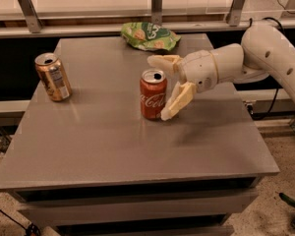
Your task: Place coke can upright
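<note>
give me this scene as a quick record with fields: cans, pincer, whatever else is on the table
coke can: red aluminium soda can, upright, mid-table, silver top with opening facing up
pincer: open, at the can's right side; one finger behind the top rim, one by the lower right; contact cannot be told
second can: gold-brown can, upright, left side
bag: green crumpled snack bag, far edge
surface: grey table
task state: coke can stands upright

Kinda dim, warm overhead light (brighter strip at the back). The gripper [158,88], just beside the coke can [152,101], throws a soft shadow on the table [113,151].
</note>
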`<action>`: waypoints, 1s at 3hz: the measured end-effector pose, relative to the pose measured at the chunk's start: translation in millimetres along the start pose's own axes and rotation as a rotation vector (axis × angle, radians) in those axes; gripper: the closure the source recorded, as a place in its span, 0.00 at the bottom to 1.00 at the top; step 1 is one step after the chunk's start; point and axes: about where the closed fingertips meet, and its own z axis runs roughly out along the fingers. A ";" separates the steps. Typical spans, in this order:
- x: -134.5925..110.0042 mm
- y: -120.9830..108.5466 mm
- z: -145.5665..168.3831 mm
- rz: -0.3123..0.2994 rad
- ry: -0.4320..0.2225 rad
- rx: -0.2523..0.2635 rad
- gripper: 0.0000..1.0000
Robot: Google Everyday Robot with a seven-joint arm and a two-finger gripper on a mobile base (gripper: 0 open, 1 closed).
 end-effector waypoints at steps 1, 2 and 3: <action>-13.4 -2.3 -14.3 -0.058 0.111 0.038 0.00; -26.0 -4.8 -21.4 -0.091 0.153 0.070 0.00; -26.4 -4.7 -21.2 -0.092 0.153 0.069 0.00</action>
